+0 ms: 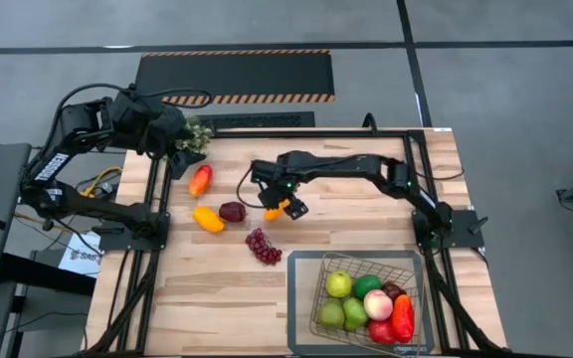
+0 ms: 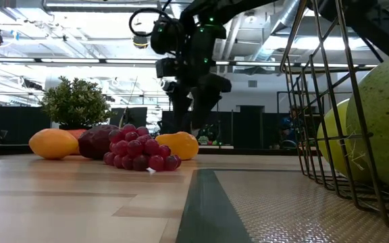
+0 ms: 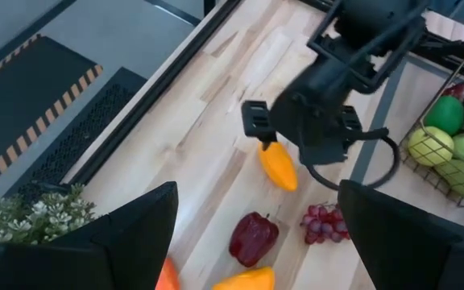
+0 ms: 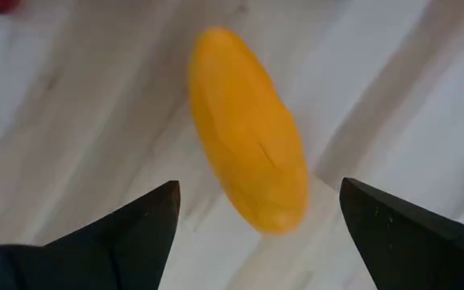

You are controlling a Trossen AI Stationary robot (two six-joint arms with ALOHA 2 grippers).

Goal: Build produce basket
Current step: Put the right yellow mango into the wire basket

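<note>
Now, orange pepper [image 4: 250, 133]: smooth, elongated, lying on the table [image 1: 207, 288] under the right gripper [image 1: 285, 204].
Right gripper: fingers spread, astride it.
Left gripper [image 3: 256, 234]: spread, parked near the plant [image 1: 193, 135].
Basket [image 1: 304, 298]: partly cropped in low view.

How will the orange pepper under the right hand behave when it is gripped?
The orange pepper looks smooth and glossy, so it may slip between the fingers. Its long, rounded shape lying on the table suggests it could roll sideways if nudged. It appears stiff, likely light plastic. The right hand is open above it.
</note>
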